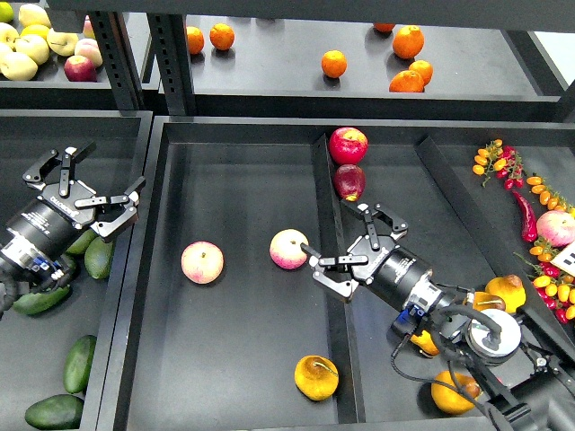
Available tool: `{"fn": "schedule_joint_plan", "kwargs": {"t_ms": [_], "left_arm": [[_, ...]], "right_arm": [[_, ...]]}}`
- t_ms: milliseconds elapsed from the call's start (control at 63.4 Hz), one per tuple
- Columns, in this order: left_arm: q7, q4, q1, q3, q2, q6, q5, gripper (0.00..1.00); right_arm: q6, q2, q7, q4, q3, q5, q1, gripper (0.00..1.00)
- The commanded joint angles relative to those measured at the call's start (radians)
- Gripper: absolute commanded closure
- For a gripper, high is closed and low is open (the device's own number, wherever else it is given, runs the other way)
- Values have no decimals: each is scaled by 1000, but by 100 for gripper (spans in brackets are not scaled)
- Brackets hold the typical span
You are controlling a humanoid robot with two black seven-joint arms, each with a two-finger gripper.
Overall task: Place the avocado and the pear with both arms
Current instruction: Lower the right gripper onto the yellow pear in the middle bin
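Spanning the middle, the big black centre tray (234, 377) holds two pink-and-yellow apples (202, 262) side by side and, at its near right, the pear (316, 377), yellow-orange with a brown stem, lying free and well apart from both arms. A raised divider (331, 224) splits this tray from the right compartment, where a red apple (349, 145) and a darker red fruit (349, 182) sit at the far end. The right gripper (346, 247) hangs over that divider, just right of the nearer apple, its jaws spread and holding nothing. The left gripper (85, 184) hovers over the left tray (126, 144), jaws also spread and empty. Beneath its arm lie several green avocados; two avocados rest nearer, untouched. Oranges (334, 64) dot the far shelf.
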Motion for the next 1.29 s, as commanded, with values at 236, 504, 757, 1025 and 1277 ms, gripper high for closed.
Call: {"fn": "schedule_joint_plan", "kwargs": {"t_ms": [236, 504, 757, 1025, 1277], "left_arm": [[0, -3, 40, -72, -179, 0, 53, 1], [0, 0, 57, -89, -191, 0, 100, 1], [0, 11, 61, -94, -191, 0, 107, 1], [0, 17, 63, -106, -191, 0, 152, 1], [0, 23, 78, -114, -191, 0, 192, 1]], "right_arm": [[-140, -98, -17, -15, -251, 2, 220, 0], [-148, -169, -17, -23, -490, -3, 370, 0], [-136, -161, -17, -20, -594, -3, 349, 0], [-146, -157, -17, -32, -613, -11, 298, 0], [-150, -118, -17, -61, -628, -40, 232, 0]]}}
